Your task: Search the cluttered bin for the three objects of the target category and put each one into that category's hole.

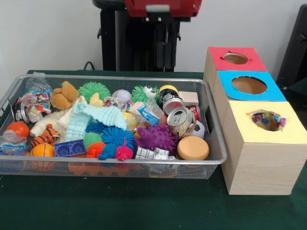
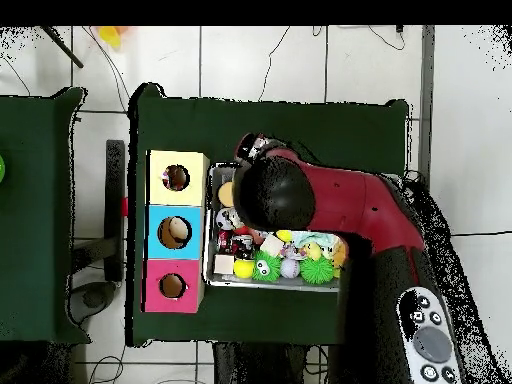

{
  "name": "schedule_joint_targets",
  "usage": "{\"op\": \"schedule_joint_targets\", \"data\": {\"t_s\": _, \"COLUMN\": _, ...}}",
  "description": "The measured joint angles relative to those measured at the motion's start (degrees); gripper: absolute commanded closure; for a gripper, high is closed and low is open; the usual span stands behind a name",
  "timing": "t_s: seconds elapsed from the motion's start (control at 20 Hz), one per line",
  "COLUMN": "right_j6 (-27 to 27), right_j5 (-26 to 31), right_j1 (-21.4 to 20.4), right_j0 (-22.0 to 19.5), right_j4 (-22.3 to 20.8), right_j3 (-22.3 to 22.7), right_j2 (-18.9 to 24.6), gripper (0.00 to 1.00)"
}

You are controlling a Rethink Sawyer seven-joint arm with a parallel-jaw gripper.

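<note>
bin full, arm over it, fingers hidden

the wire mesh bin (image 1: 211, 125) sits on the green desk (image 1: 120, 206), packed with clutter: a dented silver can (image 1: 180, 120), a purple spiky toy (image 1: 156, 137), blue spiky balls (image 1: 115, 135), a green spiky ball (image 1: 93, 89), a pale teal knitted cloth (image 1: 96, 117), a brown teddy (image 1: 64, 96), a striped tiger toy (image 1: 45, 135), an orange ball (image 1: 43, 150), a blue block (image 1: 70, 148) and a tan round disc (image 1: 193, 147). just beside the bin stand three wooden boxes in a row, each with a round hole on top: yellow box (image 1: 288, 127) nearest the camera, blue box (image 1: 249, 86) in the middle, red box (image 1: 236, 59) farthest. something colourful shows inside the yellow box's hole. in the overhead view the red and black arm (image 2: 330, 205) reaches across the bin, covering much of it. the gripper's fingers are hidden under the arm, so i cannot tell how far open they are or whether they hold anything.
</note>
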Motion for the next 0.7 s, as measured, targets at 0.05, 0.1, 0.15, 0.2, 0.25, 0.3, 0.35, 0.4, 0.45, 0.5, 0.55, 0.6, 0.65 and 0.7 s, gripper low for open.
{"op": "schedule_joint_targets", "data": {"t_s": 0.05, "right_j6": 0.0, "right_j5": -0.3, "right_j1": 0.4, "right_j0": -0.1, "right_j4": -0.3, "right_j3": 0.2, "right_j2": 0.4, "gripper": 1.00}}
{"op": "schedule_joint_targets", "data": {"t_s": 0.1, "right_j6": 0.0, "right_j5": -0.6, "right_j1": 0.8, "right_j0": -0.4, "right_j4": -0.8, "right_j3": 0.4, "right_j2": 1.0, "gripper": 1.00}}
{"op": "schedule_joint_targets", "data": {"t_s": 0.15, "right_j6": 0.0, "right_j5": -0.7, "right_j1": 1.1, "right_j0": -0.5, "right_j4": -1.3, "right_j3": 0.6, "right_j2": 1.4, "gripper": 1.00}}
{"op": "schedule_joint_targets", "data": {"t_s": 0.2, "right_j6": 0.0, "right_j5": -0.7, "right_j1": 1.3, "right_j0": -0.6, "right_j4": -1.6, "right_j3": 0.7, "right_j2": 1.7, "gripper": 1.00}}
{"op": "schedule_joint_targets", "data": {"t_s": 0.25, "right_j6": 0.0, "right_j5": -0.7, "right_j1": 1.6, "right_j0": -0.7, "right_j4": -2.2, "right_j3": 0.9, "right_j2": 2.1, "gripper": 1.00}}
{"op": "schedule_joint_targets", "data": {"t_s": 0.3, "right_j6": 0.0, "right_j5": -0.7, "right_j1": 1.9, "right_j0": -0.8, "right_j4": -2.8, "right_j3": 1.0, "right_j2": 2.5, "gripper": 1.00}}
{"op": "schedule_joint_targets", "data": {"t_s": 0.35, "right_j6": 0.0, "right_j5": -0.7, "right_j1": 2.3, "right_j0": -1.0, "right_j4": -3.9, "right_j3": 1.0, "right_j2": 3.3, "gripper": 0.00}}
{"op": "schedule_joint_targets", "data": {"t_s": 0.4, "right_j6": 0.0, "right_j5": -0.7, "right_j1": 2.3, "right_j0": -1.0, "right_j4": -4.0, "right_j3": 1.0, "right_j2": 3.4, "gripper": 0.00}}
{"op": "schedule_joint_targets", "data": {"t_s": 0.45, "right_j6": 0.0, "right_j5": -0.7, "right_j1": 2.3, "right_j0": -1.0, "right_j4": -4.1, "right_j3": 0.9, "right_j2": 3.4, "gripper": 0.00}}
{"op": "schedule_joint_targets", "data": {"t_s": 0.5, "right_j6": 0.0, "right_j5": -0.7, "right_j1": 2.4, "right_j0": -1.0, "right_j4": -4.2, "right_j3": 0.9, "right_j2": 3.4, "gripper": 0.00}}
{"op": "schedule_joint_targets", "data": {"t_s": 0.55, "right_j6": 0.0, "right_j5": -0.7, "right_j1": 2.4, "right_j0": -1.0, "right_j4": -4.6, "right_j3": 1.0, "right_j2": 3.5, "gripper": 0.00}}
{"op": "schedule_joint_targets", "data": {"t_s": 0.6, "right_j6": 0.0, "right_j5": -0.7, "right_j1": 2.5, "right_j0": -1.0, "right_j4": -5.3, "right_j3": 0.9, "right_j2": 3.6, "gripper": 0.00}}
{"op": "schedule_joint_targets", "data": {"t_s": 0.65, "right_j6": 0.0, "right_j5": -0.7, "right_j1": 2.5, "right_j0": -1.0, "right_j4": -5.5, "right_j3": 0.9, "right_j2": 3.6, "gripper": 0.00}}
{"op": "schedule_joint_targets", "data": {"t_s": 0.7, "right_j6": 0.0, "right_j5": -0.7, "right_j1": 2.5, "right_j0": -1.0, "right_j4": -6.1, "right_j3": 0.9, "right_j2": 3.6, "gripper": 0.00}}
